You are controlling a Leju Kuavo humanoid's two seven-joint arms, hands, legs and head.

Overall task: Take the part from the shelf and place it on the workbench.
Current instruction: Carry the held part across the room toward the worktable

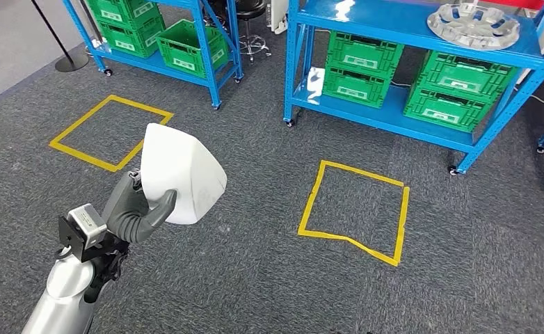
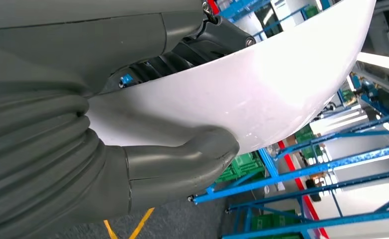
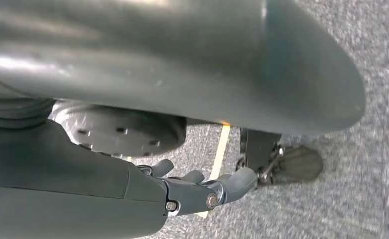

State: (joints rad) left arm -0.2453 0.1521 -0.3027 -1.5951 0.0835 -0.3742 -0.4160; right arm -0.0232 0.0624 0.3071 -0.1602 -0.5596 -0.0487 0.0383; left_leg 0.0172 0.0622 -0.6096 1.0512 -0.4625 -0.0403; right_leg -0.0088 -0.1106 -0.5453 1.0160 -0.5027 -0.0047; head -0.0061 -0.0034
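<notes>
In the head view my left hand (image 1: 136, 212) holds a white, smooth, rounded shell part (image 1: 184, 172) raised above the grey carpet at the left. The left wrist view shows the thumb (image 2: 182, 162) pressed under the white part (image 2: 262, 84) and darker fingers against its other side. My right hand (image 3: 200, 190) hangs low over the carpet in the right wrist view, fingers loosely apart and nothing in them.
Two blue shelf racks (image 1: 394, 104) (image 1: 186, 69) with green crates (image 1: 361, 66) stand ahead. A silver round wheel-like part (image 1: 472, 24) lies on the right rack's upper shelf. Yellow tape squares (image 1: 356, 240) (image 1: 81, 149) mark the carpet. A black stand base (image 1: 71, 62) sits far left.
</notes>
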